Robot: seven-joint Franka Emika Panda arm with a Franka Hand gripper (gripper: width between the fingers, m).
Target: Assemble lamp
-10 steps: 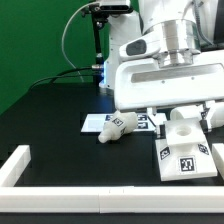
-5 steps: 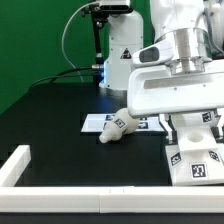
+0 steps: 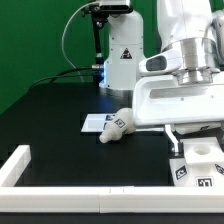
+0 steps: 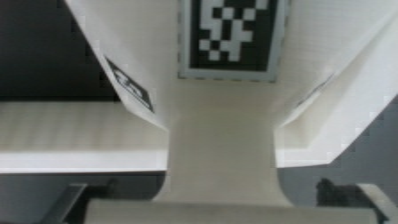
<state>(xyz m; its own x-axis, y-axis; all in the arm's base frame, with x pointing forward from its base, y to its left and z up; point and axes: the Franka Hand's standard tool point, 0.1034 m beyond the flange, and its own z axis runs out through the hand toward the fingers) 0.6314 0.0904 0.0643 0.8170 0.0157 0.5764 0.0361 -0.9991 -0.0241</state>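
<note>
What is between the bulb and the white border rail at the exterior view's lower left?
Nothing: only bare black table separates the bulb from the rail, as the exterior view shows.

Wide exterior; wrist tight on base [image 4: 228,130]

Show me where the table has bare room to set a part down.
Bare table between the rail and the bulb, on the exterior view's left. Crowded on the exterior view's right: gripper over base, marker board beside.
</note>
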